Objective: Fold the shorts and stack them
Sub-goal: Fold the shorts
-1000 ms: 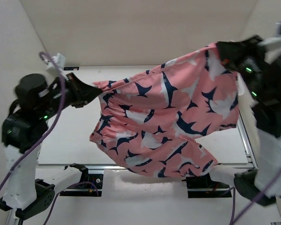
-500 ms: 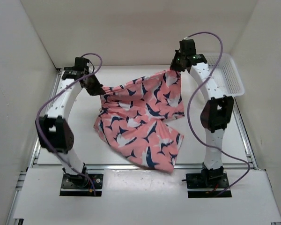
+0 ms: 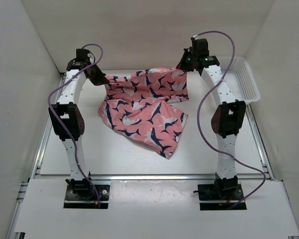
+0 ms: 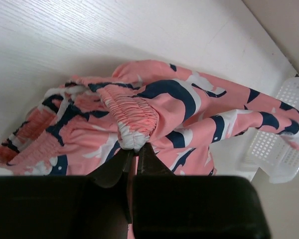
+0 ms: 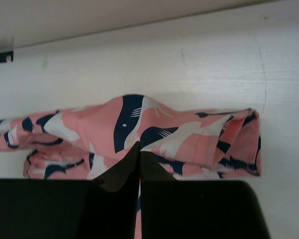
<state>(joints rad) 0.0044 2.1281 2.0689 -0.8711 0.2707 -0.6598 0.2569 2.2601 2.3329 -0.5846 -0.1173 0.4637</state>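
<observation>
While gripping the shorts (image 3: 144, 112) by the far edge, left gripper (image 3: 100, 79) and right gripper (image 3: 183, 66) both closed, stretched left to right, trailing nearward over the table (image 3: 89, 149).

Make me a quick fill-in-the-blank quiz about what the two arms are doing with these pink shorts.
The left gripper pinches the shorts by their gathered elastic ____.
The right gripper is shut on the ____.
The white mesh basket stands nearest the ____ arm.
Missing words: waistband; shorts; right.
</observation>
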